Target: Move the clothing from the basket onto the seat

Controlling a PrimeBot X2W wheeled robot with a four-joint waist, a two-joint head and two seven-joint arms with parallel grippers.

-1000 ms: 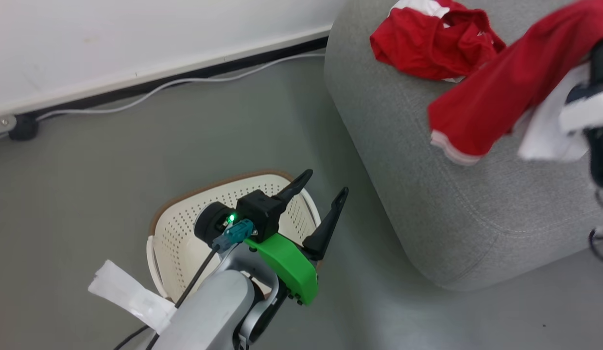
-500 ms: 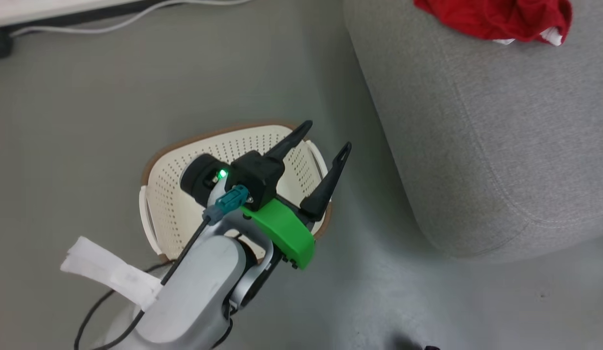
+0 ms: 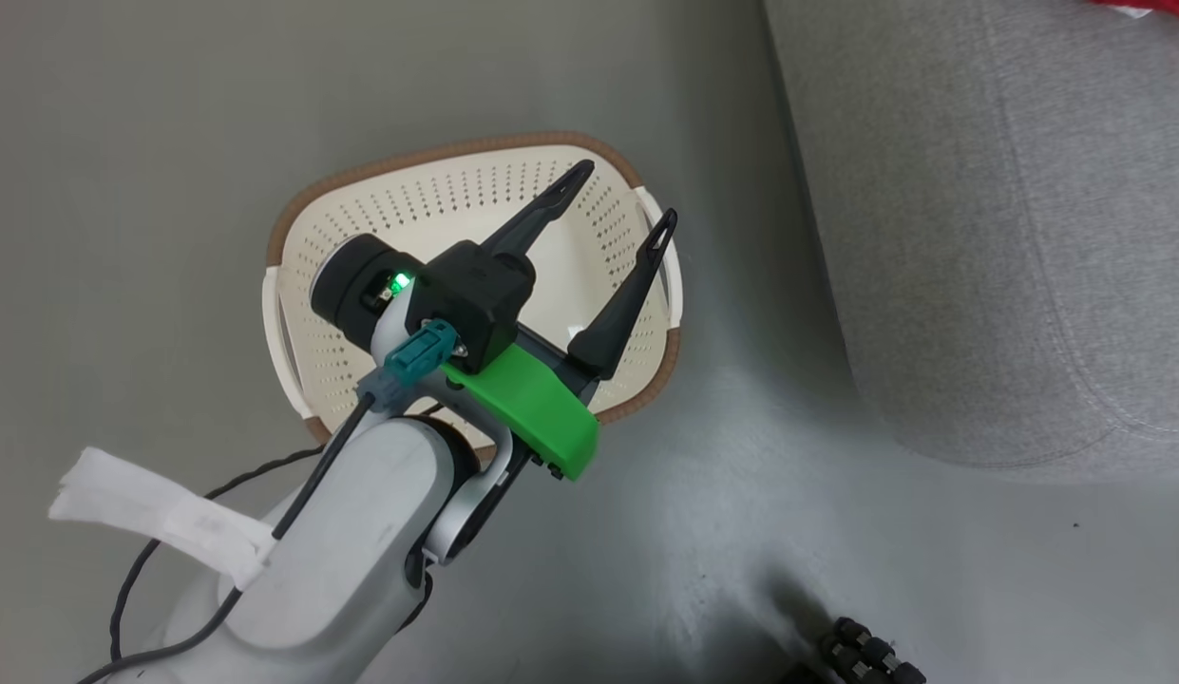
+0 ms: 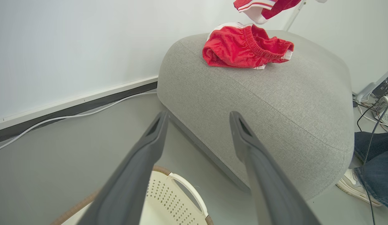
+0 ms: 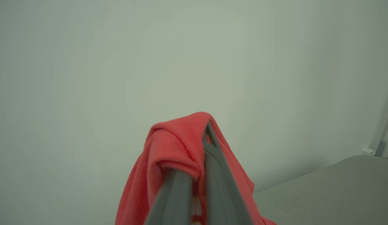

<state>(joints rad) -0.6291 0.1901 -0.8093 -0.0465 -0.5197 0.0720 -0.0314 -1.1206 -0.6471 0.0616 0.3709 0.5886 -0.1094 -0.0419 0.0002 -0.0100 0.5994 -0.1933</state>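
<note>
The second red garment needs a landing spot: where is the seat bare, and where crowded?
The seat is bare across its broad near part, from the rounded front edge up to the lying garment. The far end by the wall is crowded: that garment lies there, and the held garment hangs above it.

Looked like a robotics test room: bare grey floor [image 3: 123, 142], cable [image 4: 72, 116] loose along white wall [image 4: 56, 47], equipment stand [image 4: 370, 89] beside the sofa [image 4: 275, 103].

left hand [image 3: 627, 193]: two long black tapered fingers [image 3: 619, 309] | black wrist block [image 3: 470, 294], green light [image 3: 397, 281], teal plug [image 3: 420, 350], bright-green bracket [image 3: 537, 413] | forearm [image 3: 351, 551]: pale grey shell, black cable [image 3: 128, 584], white tape tag [image 3: 142, 508]
</note>
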